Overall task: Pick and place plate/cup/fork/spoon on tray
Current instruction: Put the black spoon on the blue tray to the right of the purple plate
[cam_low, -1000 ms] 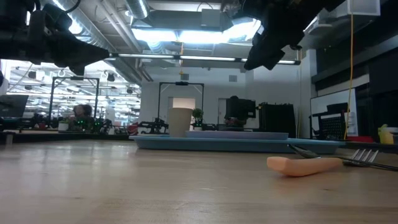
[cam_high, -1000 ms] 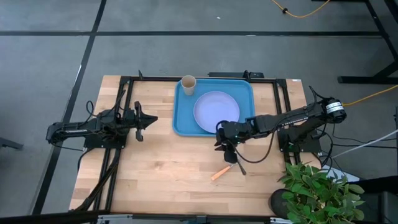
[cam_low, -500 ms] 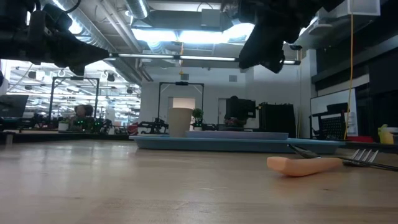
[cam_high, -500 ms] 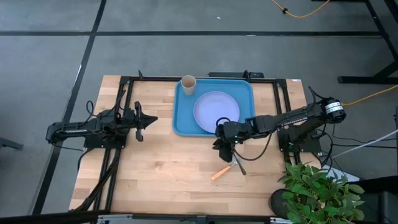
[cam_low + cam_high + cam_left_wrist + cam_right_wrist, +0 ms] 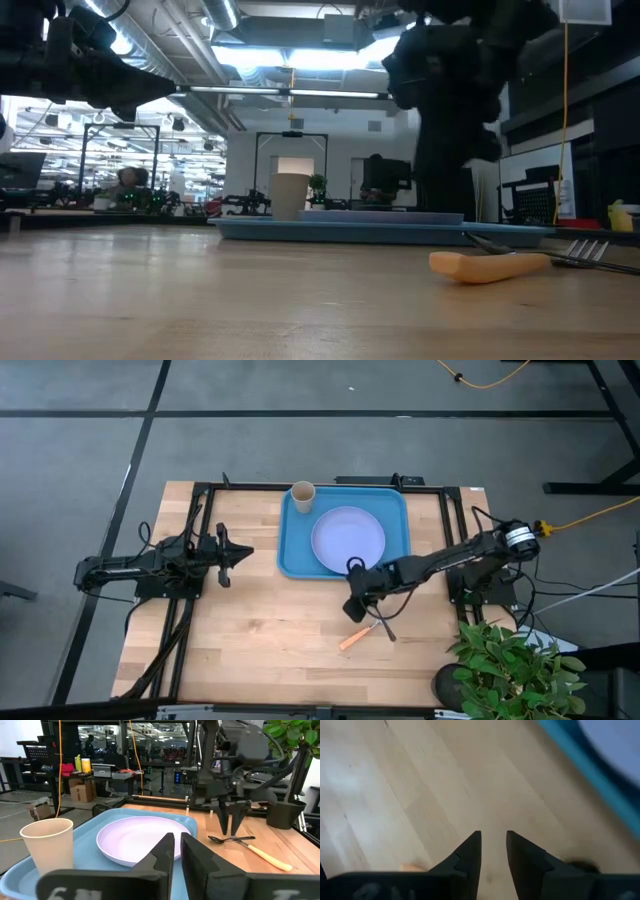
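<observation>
Plate (image 5: 347, 537) and cup (image 5: 302, 495) sit on tray (image 5: 291, 550); fork (image 5: 357, 634) on table (image 5: 260, 630).

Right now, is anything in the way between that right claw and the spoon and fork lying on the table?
Nothing visible. The right gripper hangs just above the spoon and fork, with only bare table below. The tray lies close by, with free room beside the plate and cup.

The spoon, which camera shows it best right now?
The left wrist view: the spoon lies whole on the wood, bowl and handle clear, just under the right pincer. The high view shows only a thin dark sliver beside the fork. The low view catches its bowl edge-on. The right wrist view gives a dark blur.
</observation>
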`<state>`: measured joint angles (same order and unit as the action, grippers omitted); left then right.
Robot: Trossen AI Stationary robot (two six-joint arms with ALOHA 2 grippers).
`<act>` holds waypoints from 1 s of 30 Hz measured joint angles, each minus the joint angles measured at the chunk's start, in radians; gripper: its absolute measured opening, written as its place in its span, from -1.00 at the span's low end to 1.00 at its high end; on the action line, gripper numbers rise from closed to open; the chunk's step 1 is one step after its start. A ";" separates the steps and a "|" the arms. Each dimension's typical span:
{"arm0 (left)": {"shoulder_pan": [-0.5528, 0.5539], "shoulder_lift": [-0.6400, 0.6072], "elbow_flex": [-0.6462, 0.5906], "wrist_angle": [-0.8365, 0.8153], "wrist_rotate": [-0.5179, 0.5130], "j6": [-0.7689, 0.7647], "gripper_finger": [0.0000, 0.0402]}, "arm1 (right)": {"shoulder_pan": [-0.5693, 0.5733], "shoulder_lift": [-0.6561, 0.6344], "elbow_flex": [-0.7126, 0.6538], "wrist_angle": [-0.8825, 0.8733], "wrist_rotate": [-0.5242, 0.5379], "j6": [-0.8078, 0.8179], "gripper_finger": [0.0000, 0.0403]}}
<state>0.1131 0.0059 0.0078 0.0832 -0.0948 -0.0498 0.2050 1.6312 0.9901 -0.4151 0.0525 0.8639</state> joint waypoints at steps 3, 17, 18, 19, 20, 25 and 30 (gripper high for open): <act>0.000 0.000 0.000 0.000 0.000 0.000 -0.85 | 0.033 -0.003 0.000 -0.060 0.032 0.095 -0.53; 0.000 0.000 0.000 0.000 0.000 0.000 -0.94 | 0.148 0.000 0.000 -0.297 0.133 0.389 -0.53; 0.000 0.000 0.000 0.000 0.000 0.000 -0.95 | 0.152 0.005 0.000 -0.295 0.131 0.389 -0.53; 0.000 0.000 0.000 0.000 0.000 0.000 -0.96 | 0.155 0.009 0.000 -0.290 0.129 0.389 -0.53; 0.000 0.000 0.000 0.000 0.000 0.000 -0.96 | 0.158 0.014 0.000 -0.287 0.121 0.389 -0.53; 0.000 0.000 0.000 0.000 0.000 0.000 -0.99 | 0.162 0.055 0.000 -0.289 0.077 0.388 -0.53; 0.000 0.000 0.000 0.000 0.000 0.000 -0.98 | 0.161 0.093 0.000 -0.293 0.042 0.385 -0.53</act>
<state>0.1131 0.0059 0.0078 0.0830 -0.0948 -0.0498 0.3664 1.7239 0.9901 -0.7076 0.0947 1.2485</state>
